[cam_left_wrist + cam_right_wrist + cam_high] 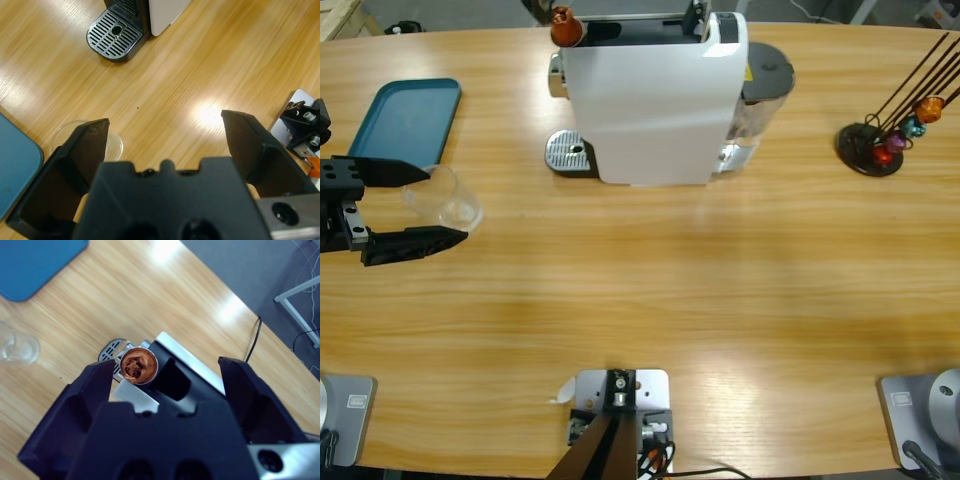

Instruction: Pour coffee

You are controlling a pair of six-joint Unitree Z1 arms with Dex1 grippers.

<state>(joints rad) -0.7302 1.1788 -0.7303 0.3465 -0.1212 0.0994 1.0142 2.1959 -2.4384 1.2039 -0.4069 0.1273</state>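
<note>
White plastic forms the body of the coffee machine (655, 95), which is stood at the far middle of the wooden table (650, 300) and is taken as the landmark. Its perforated drip grate (570, 153) is seen at its front left foot, with nothing on it. An orange capsule (565, 27) is perched at the machine's top left corner, beside the open slot; in the right wrist view the same capsule (139, 366) is seen just ahead of the right gripper (165, 380), whose jaws are spread wide above the machine and touch nothing. Well to the left of the machine a clear glass cup (445, 198) is stood on the table, next to a teal tray (405, 120). The left gripper (405, 205) is held at this cup, jaws spread wide with the cup below them. No coffee can be made out in the cup. To the right of the machine a capsule rack (885, 135) with coloured capsules is set.
</note>
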